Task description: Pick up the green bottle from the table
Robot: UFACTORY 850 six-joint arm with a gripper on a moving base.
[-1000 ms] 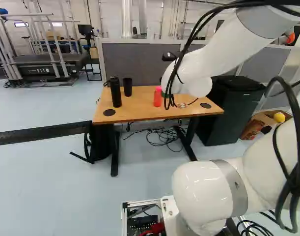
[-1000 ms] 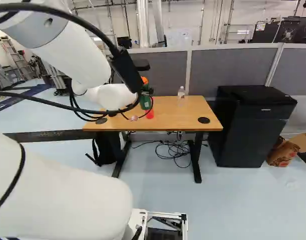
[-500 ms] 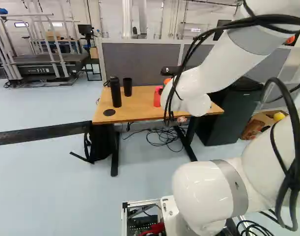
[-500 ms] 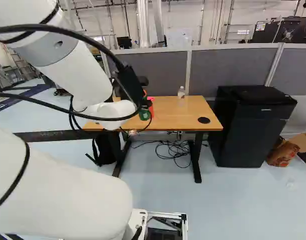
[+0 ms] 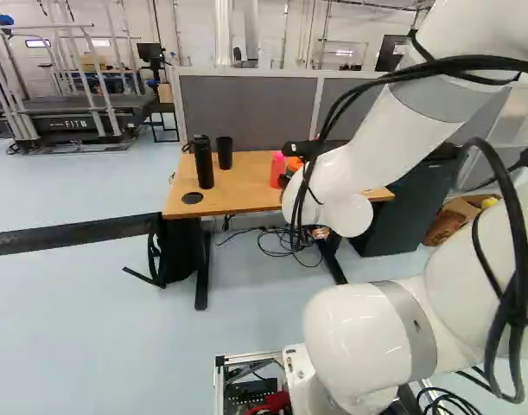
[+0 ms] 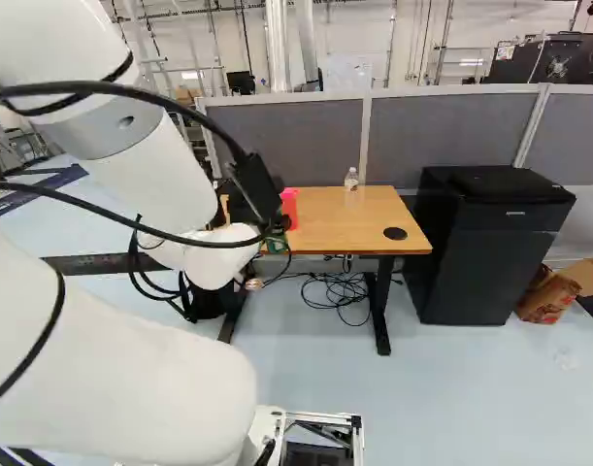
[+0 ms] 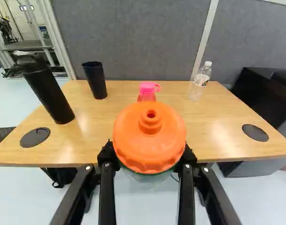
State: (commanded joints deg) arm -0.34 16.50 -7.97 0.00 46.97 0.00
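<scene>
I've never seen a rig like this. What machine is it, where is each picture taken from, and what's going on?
It is a white robot arm on a moving base. Two cameras on the base look past it from behind, left and right; a third, on the wrist, looks along the black gripper. The gripper's two fingers hold the orange-capped green bottle. On the wooden table stand a black bottle, a dark cup, a pink-capped bottle and a clear bottle.

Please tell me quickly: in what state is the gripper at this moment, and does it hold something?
Gripper: closed on the green bottle with the orange cap, one finger at each side.
</scene>
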